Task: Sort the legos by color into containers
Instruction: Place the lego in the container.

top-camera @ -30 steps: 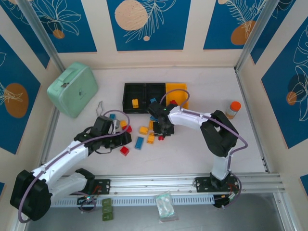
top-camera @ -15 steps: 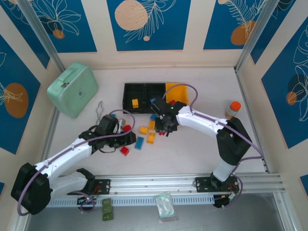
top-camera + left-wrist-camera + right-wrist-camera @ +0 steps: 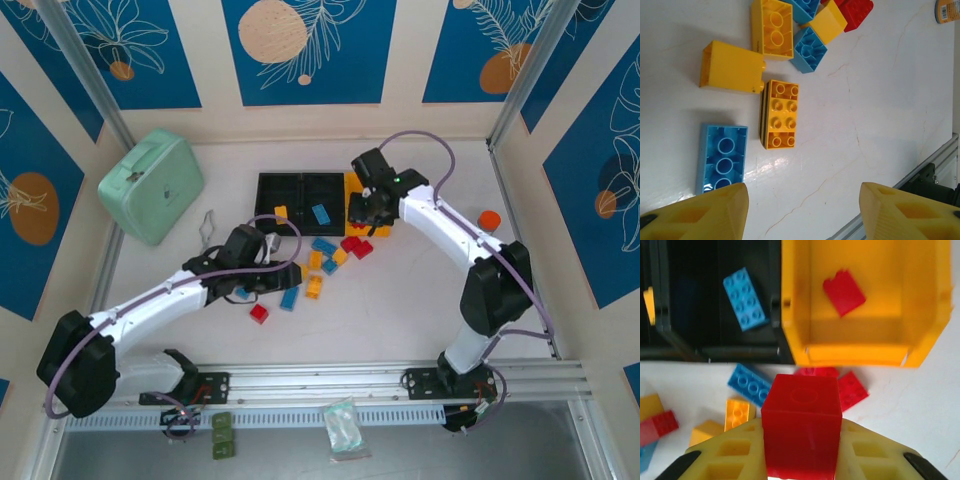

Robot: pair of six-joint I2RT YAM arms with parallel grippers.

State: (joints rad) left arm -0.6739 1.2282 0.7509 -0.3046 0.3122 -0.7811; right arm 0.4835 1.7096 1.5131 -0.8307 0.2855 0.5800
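At the far left of the tabletop (image 3: 420, 310) a mint-green case (image 3: 152, 185) is seen, well apart from the bricks. The left end effector (image 3: 802, 207) is poised with its fingers spread and nothing between them, over an upturned blue brick (image 3: 722, 159) and a yellow studded brick (image 3: 780, 115) lying just beside each other. More loose bricks in blue, yellow-orange and red are scattered before the joined bins, and a lone red brick (image 3: 259, 313) lies nearer the arms. What appears to be a single yellow brick (image 3: 281, 212) is lodged in the left black bin (image 3: 272, 190). A flat blue brick (image 3: 746, 299) is contained in the middle black bin (image 3: 325, 188), and a small red brick (image 3: 843, 292) in the yellow bin (image 3: 920, 315). A red cube-like brick (image 3: 801, 410) is pinched by the right end effector (image 3: 801, 450) just short of the yellow bin's near wall. An orange-capped bottle (image 3: 488, 220) is seen at the far right.
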